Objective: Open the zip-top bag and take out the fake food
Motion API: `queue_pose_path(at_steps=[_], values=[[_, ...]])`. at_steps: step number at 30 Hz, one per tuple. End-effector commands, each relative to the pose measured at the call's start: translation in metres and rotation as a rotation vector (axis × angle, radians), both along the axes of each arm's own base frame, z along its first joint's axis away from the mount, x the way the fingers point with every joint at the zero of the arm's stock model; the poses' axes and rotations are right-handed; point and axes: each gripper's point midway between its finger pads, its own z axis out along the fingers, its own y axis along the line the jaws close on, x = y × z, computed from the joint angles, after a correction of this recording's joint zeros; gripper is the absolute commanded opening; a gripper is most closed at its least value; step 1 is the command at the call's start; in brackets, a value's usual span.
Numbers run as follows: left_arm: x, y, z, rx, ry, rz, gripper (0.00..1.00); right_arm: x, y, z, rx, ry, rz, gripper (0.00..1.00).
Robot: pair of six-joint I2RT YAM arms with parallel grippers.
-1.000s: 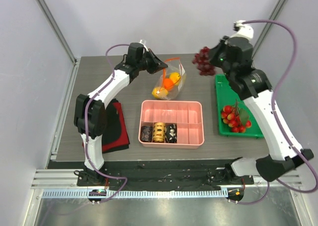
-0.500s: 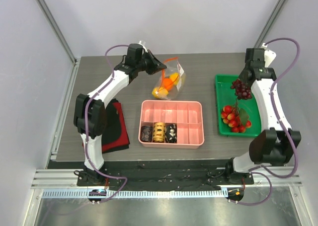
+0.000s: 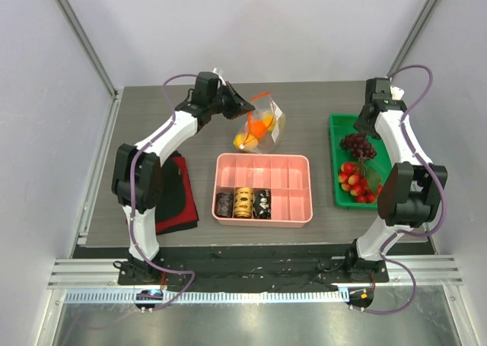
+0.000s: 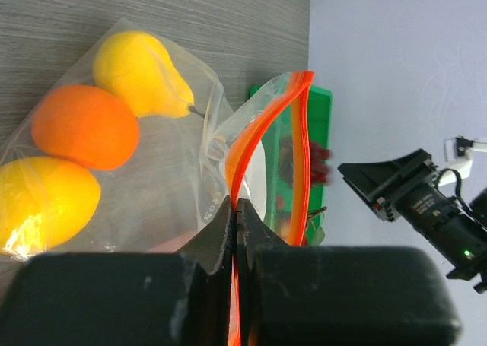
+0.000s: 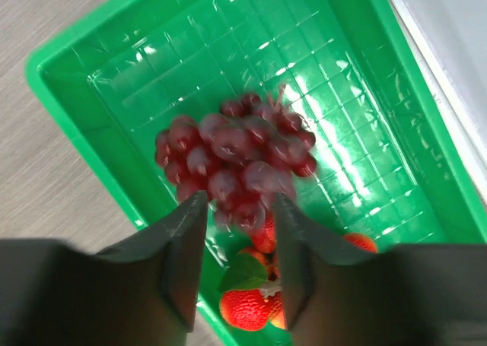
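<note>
We see left hand [image 4: 236,209] pinching zip-top bag [image 4: 163,171] by its red strip, yellow and orange fruits [image 4: 84,125] inside. Right hand [image 5: 240,205] spread, grape bunch [image 5: 236,156] just beyond fingers in green tray [image 5: 137,80] beside strawberries [image 5: 247,308].

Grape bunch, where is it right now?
Top view, right side: the grape bunch is at the far end of the green tray, just beyond the red fruit cluster.

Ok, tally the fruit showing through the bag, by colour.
Yellow: 2, pear and lemon
Orange: 1, orange
Total: 3
</note>
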Motion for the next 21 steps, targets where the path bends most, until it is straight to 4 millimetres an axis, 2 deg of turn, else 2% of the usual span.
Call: queue_pose_path(at_steps=[1,4,6,9,10,11,13,14,17,18,20,21], values=[[-0.003,0.002,0.055,-0.068,-0.119,-0.009,0.00,0.011,0.000,0.014,-0.005,-0.026,0.041,0.57],[-0.002,0.001,0.060,-0.078,-0.127,-0.011,0.00,0.010,0.002,0.022,0.006,-0.033,0.044,0.66],[-0.002,0.000,0.063,-0.083,-0.127,-0.013,0.00,0.008,0.002,0.037,-0.009,-0.041,0.049,0.67],[-0.003,0.000,0.065,-0.086,-0.127,-0.014,0.00,0.014,0.021,0.074,-0.040,-0.115,0.106,0.68],[-0.003,0.000,0.065,-0.087,-0.126,-0.013,0.00,0.016,0.039,0.087,-0.041,-0.146,0.151,0.69],[-0.003,0.000,0.067,-0.088,-0.131,-0.014,0.00,0.018,0.065,0.107,-0.031,-0.205,0.214,0.69],[-0.003,0.000,0.069,-0.091,-0.132,-0.013,0.00,0.023,0.105,0.129,0.009,-0.288,0.294,0.68],[-0.003,0.000,0.069,-0.093,-0.132,-0.014,0.00,0.020,0.150,0.139,0.068,-0.326,0.402,0.68],[-0.002,-0.001,0.074,-0.102,-0.135,-0.013,0.00,0.019,0.210,0.159,0.198,-0.407,0.470,0.63],[-0.001,-0.002,0.078,-0.108,-0.141,-0.013,0.00,0.020,0.228,0.165,0.255,-0.435,0.497,0.59],[-0.001,-0.002,0.079,-0.115,-0.136,-0.012,0.00,0.021,0.252,0.172,0.358,-0.474,0.499,0.49],[0.000,-0.003,0.078,-0.114,-0.135,-0.010,0.00,0.022,0.273,0.179,0.403,-0.510,0.542,0.45]])
